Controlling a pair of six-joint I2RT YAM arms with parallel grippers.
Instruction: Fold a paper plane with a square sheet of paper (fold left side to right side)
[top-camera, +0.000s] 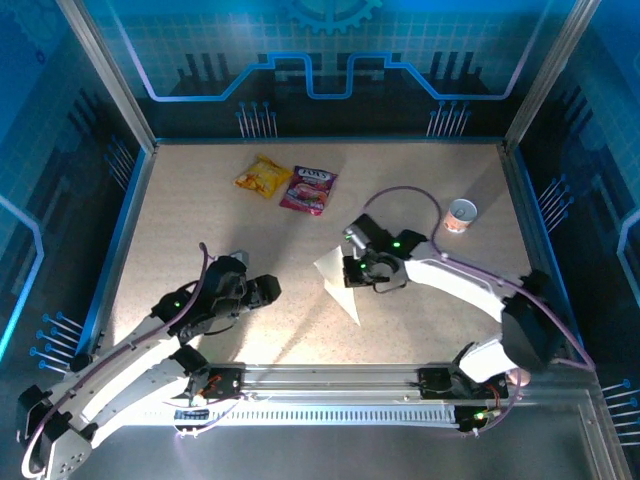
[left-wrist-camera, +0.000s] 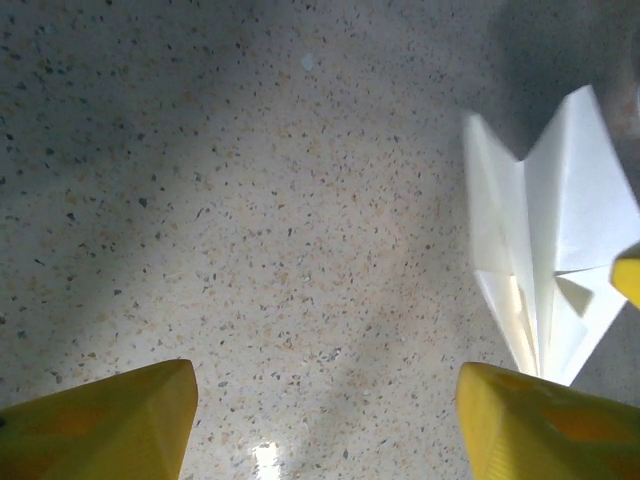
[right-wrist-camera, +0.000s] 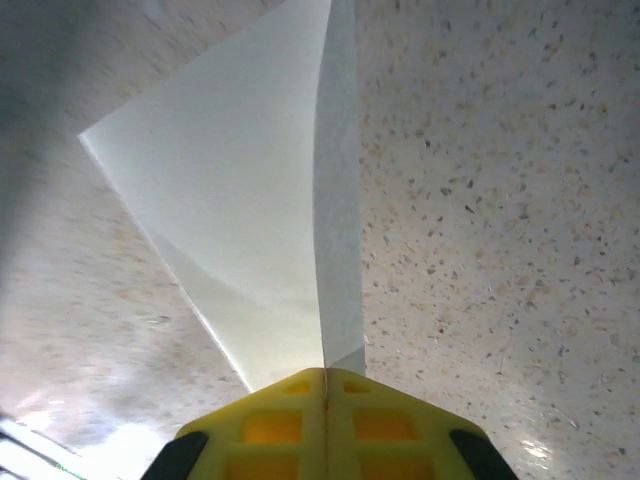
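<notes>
Folding looks nearly done: paper plane (top-camera: 338, 285) lies mid-table, R gripper (right-wrist-camera: 323, 375) clenched on its raised fold, prob. setting the crease. L gripper (left-wrist-camera: 325, 385) released, hovering over bare table (top-camera: 200, 220) just beside it. Next: let go or lift w/o tearing. At back, well apart: yellow packet (top-camera: 263, 176), pink packet (top-camera: 308, 190), cup (top-camera: 461, 215); nothing blocks.

This is a robotics lab test cell. A speckled table (top-camera: 200, 230) is boxed in by aluminium frame posts (top-camera: 110, 75) rising from its far corners. Behind the table stand blue wall panels (top-camera: 320, 50) printed with circuit traces and a gear (decoration, not working parts). Along the table's near edge runs a metal rail (top-camera: 330, 378) carrying the left arm (top-camera: 120, 360) and the right arm (top-camera: 460, 280).
</notes>
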